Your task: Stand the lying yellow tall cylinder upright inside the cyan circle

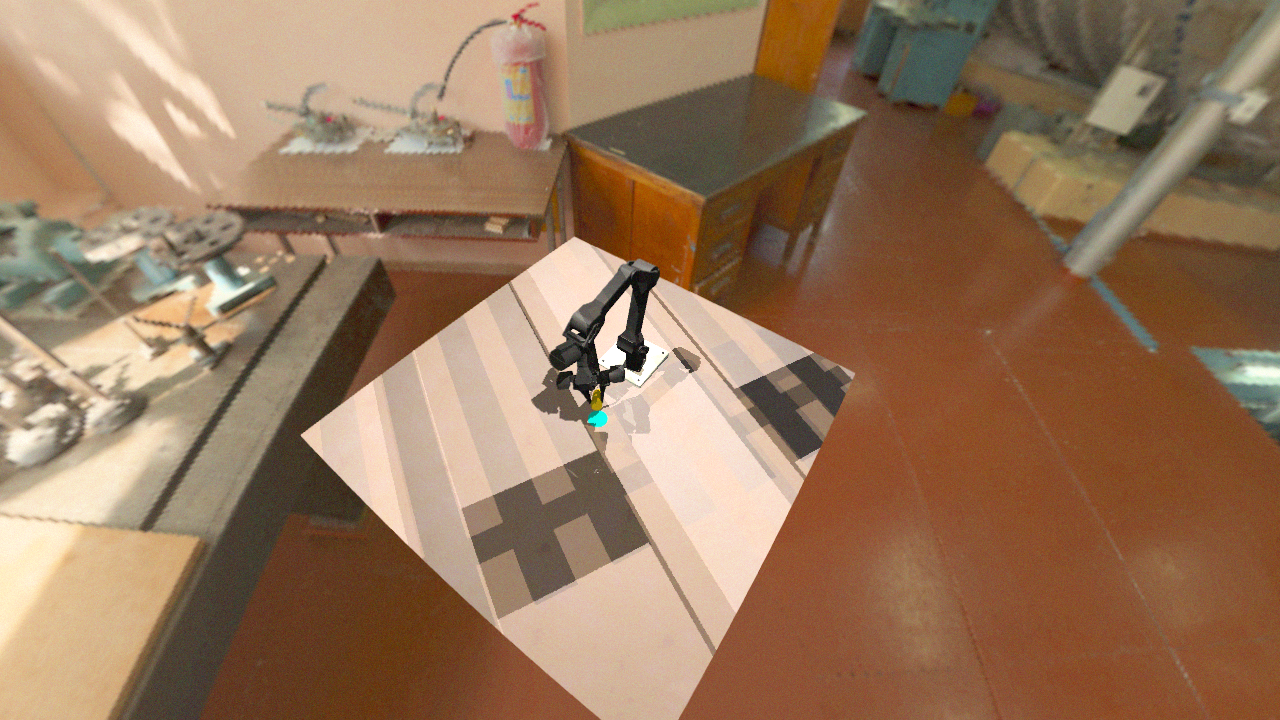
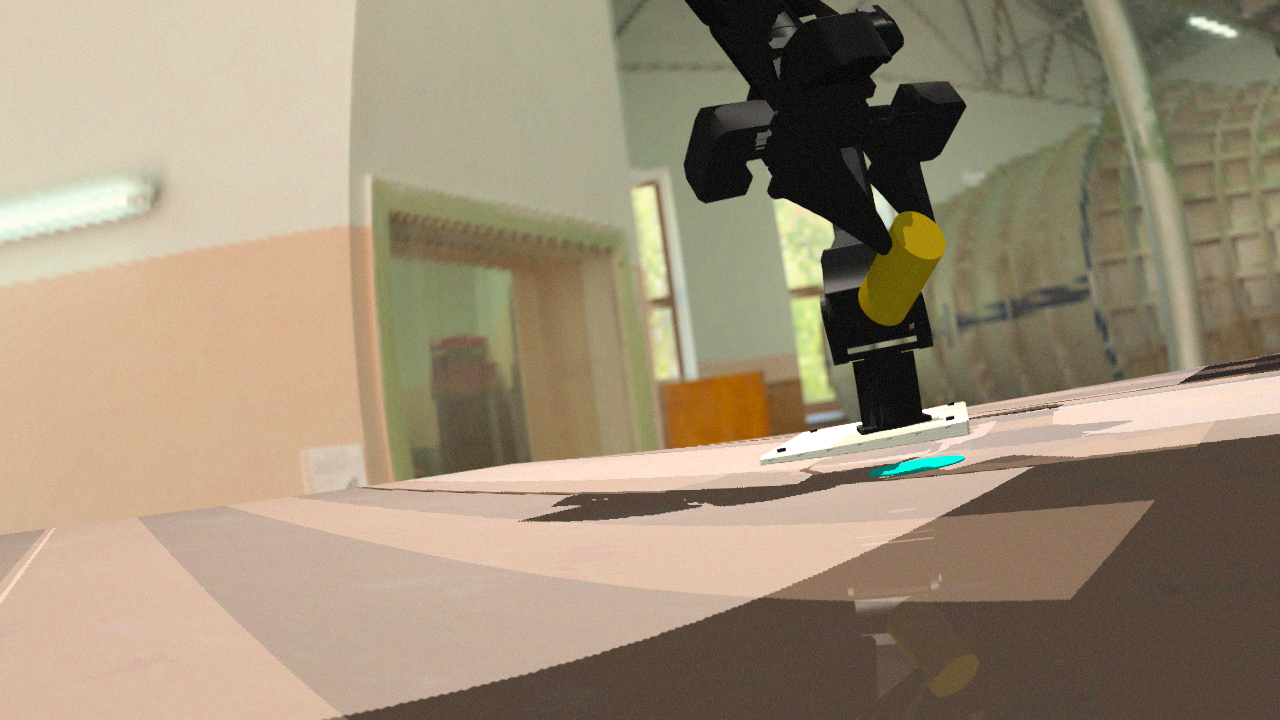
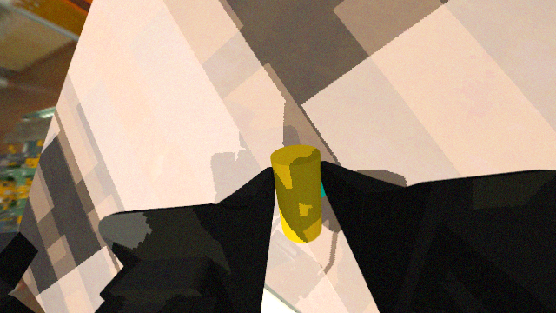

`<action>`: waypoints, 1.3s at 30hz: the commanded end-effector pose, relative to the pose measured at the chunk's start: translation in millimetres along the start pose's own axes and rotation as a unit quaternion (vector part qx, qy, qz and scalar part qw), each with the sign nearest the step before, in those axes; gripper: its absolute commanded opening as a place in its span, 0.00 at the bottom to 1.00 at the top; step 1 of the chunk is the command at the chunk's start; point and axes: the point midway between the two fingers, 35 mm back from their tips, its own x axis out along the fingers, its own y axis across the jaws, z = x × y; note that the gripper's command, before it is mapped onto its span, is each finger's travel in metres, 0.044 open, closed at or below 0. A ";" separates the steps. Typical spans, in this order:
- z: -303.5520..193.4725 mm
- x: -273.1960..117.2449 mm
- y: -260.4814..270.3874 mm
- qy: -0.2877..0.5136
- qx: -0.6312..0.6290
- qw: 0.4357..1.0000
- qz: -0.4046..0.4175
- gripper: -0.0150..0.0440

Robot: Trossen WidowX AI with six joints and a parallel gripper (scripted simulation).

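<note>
No legible text, brand, number or sign appears in any view. The fire extinguisher (image 1: 520,85) against the back wall carries a coloured label, too blurred to read; the pale sheet (image 2: 332,466) low on the wall in the exterior view shows no decipherable characters.
</note>
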 end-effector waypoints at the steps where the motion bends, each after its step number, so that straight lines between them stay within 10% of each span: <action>1: 0.9 -1.6 -0.6 -0.020 0.000 1.000 0.001 0.43; 39: 1.6 -0.9 -8.9 -0.159 0.013 0.987 0.022 0.43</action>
